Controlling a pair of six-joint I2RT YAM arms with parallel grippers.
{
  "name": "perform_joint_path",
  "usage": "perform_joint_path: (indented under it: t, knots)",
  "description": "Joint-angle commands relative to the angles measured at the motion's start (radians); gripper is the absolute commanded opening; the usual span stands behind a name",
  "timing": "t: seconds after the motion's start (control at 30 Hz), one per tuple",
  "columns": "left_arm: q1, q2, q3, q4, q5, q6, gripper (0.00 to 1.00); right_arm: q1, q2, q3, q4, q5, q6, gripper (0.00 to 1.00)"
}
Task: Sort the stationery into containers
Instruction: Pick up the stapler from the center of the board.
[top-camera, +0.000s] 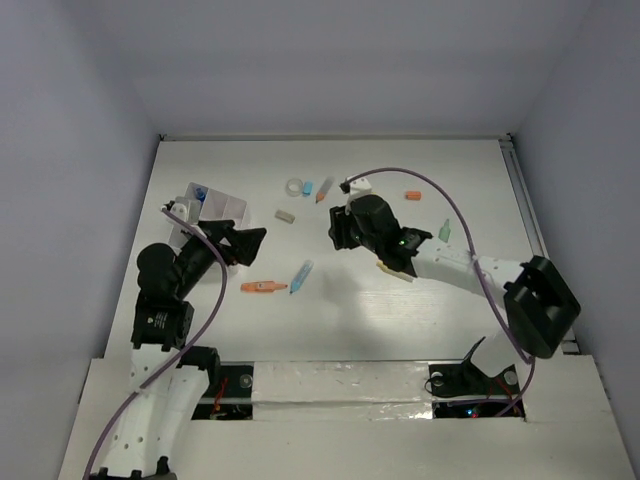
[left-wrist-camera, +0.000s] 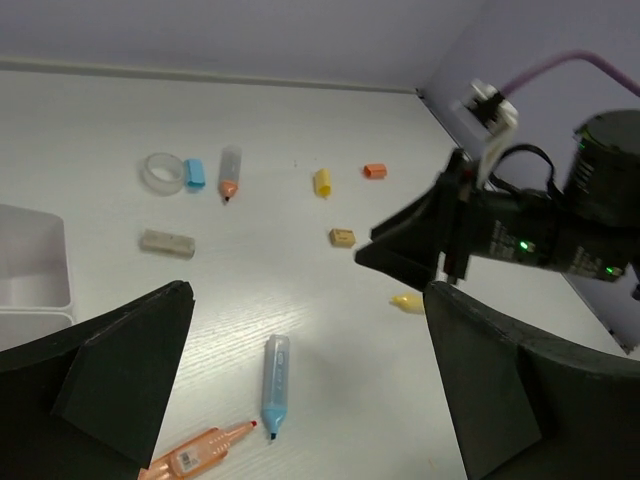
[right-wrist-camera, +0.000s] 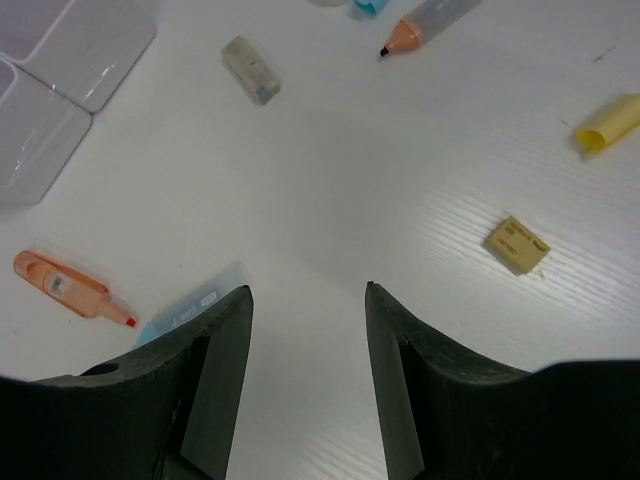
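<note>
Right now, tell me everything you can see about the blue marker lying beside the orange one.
The blue marker lies flat on the white table, nothing gripping it. Pale translucent plastic barrel, tapering to a darker blue tip that looks uncapped. Its tip sits near the tip of the orange marker, seemingly apart.

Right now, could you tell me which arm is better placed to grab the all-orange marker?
Left, I'd say. The left gripper, open, hovers close to the orange marker, with the white box beside it; the right gripper, also open, sits farther off.
</note>
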Motion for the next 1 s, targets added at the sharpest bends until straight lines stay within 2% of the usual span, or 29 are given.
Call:
perform_joint_path:
  t: [0.0, 0.1, 0.2, 0.27, 0.33, 0.4, 0.5, 0.83, 0.97]
  knots:
    - [-0.07, -0.009, 0.039, -0.047, -0.086, 0.018, 0.99, -0.006, 0.113, 0.149, -0.01, -0.02, -0.001, 0.55]
    - [-0.116, -0.017, 0.06, -0.09, -0.136, 0.042, 0.99, -0.006, 0.192, 0.266, -0.01, -0.114, -0.062, 0.5]
    - [-0.17, -0.03, 0.071, -0.107, -0.18, 0.046, 0.99, -0.006, 0.299, 0.363, -0.053, -0.279, -0.146, 0.42]
    - [-0.206, -0.04, 0.089, -0.126, -0.219, 0.077, 0.99, -0.006, 0.402, 0.487, -0.113, -0.335, -0.203, 0.42]
    - [-0.229, -0.063, 0.098, -0.153, -0.29, 0.089, 0.99, -0.015, 0.476, 0.625, -0.185, -0.33, -0.241, 0.47]
    - [-0.254, -0.089, 0.102, -0.153, -0.309, 0.089, 0.99, -0.027, 0.574, 0.7, -0.215, -0.346, -0.248, 0.58]
    - [-0.282, -0.113, 0.106, -0.153, -0.332, 0.088, 0.99, -0.04, 0.671, 0.82, -0.249, -0.392, -0.242, 0.62]
    - [-0.312, -0.124, 0.102, -0.129, -0.322, 0.088, 0.99, -0.067, 0.942, 1.182, -0.449, -0.375, -0.338, 0.64]
    - [-0.322, -0.13, 0.1, -0.129, -0.322, 0.088, 0.99, -0.076, 1.002, 1.233, -0.46, -0.401, -0.329, 0.64]
